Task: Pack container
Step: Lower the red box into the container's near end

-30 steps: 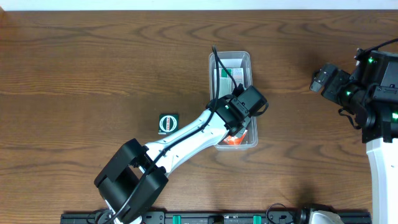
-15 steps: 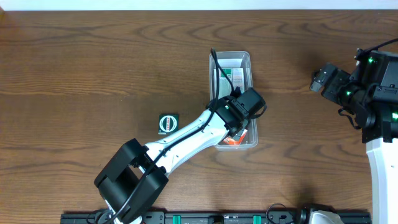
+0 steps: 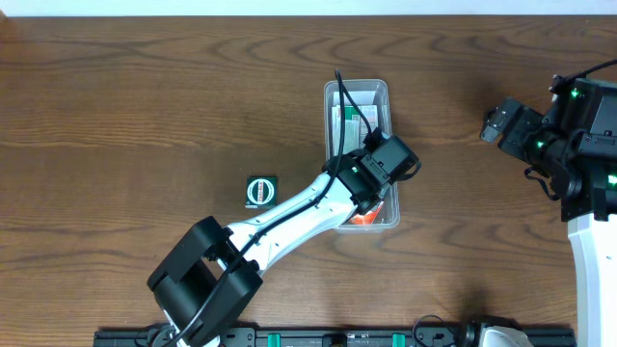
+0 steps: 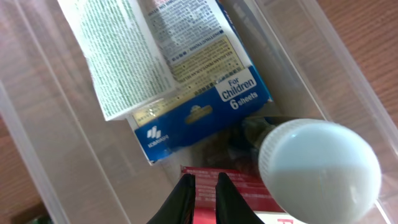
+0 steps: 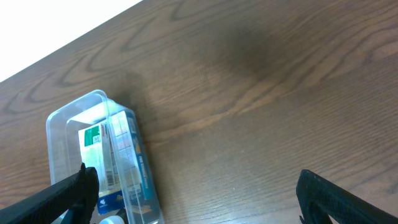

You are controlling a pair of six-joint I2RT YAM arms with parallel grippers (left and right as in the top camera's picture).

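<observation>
The clear plastic container [image 3: 357, 83] stands at the table's middle, long axis front to back; it also shows in the right wrist view [image 5: 62, 121]. Inside lie a white box with green print [image 4: 118, 56], a blue-and-white box marked "For Children" [image 4: 205, 93], a white round cap [image 4: 320, 171] and a red box [image 4: 249, 186]. My left gripper [image 4: 204, 186] is down inside the container [image 4: 37, 137], fingers nearly together just above the red box, with nothing seen between them. My right gripper [image 5: 196, 193] is open and empty, well right of the container [image 3: 496, 123].
A small green square box with a white ring [image 3: 260, 190] lies on the wooden table left of the container. The left arm [image 3: 289, 207] stretches diagonally from the front edge to the container. The right arm's base [image 3: 593, 125] stands at the front edge.
My left wrist has shifted slightly toward the far side inside the container. The right arm and the green box have not moved.
</observation>
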